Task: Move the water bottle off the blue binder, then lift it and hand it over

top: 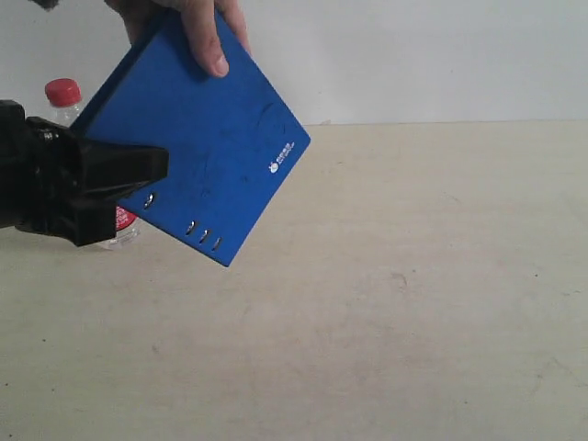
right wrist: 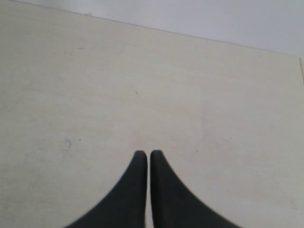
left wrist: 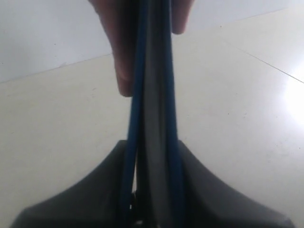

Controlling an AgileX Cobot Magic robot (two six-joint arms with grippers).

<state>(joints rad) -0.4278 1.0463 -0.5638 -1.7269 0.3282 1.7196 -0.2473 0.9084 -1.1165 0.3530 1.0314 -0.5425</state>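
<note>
**Over a pale table (top: 413, 331), one binder shared between gripper and hand**

A bare beige tabletop runs back to a plain white wall (top: 441, 55); only a water bottle stands on it in the exterior view.

At the far left the water bottle (top: 64, 99) stands upright on the table, off the binder and behind it; only its red cap, shoulder and a sliver of label show past the black arm. It looks to have been set aside so the binder could come up free.

Next, the left gripper (top: 156, 170) reaches in from the left; its fingers are closed down narrow on the lower left edge of the blue binder (top: 211, 138), and the left wrist view shows the covers edge-on, pinched between the two pads. The binder hangs clear of the table, tilted like a diamond. A person's hand (top: 207, 32) clasps its top corner, thumb on the front; I judge this to be the handover, with the gripper not yet let go.

Off to the right, the right gripper (right wrist: 149, 159) hovers over bare table with fingers pressed together, holding nothing; it has no part in the transfer.

Count: one bottle; one binder; one human hand; two grippers; four slots (top: 203, 235) visible along the binder's lower edge; one white logo (top: 283, 158).
</note>
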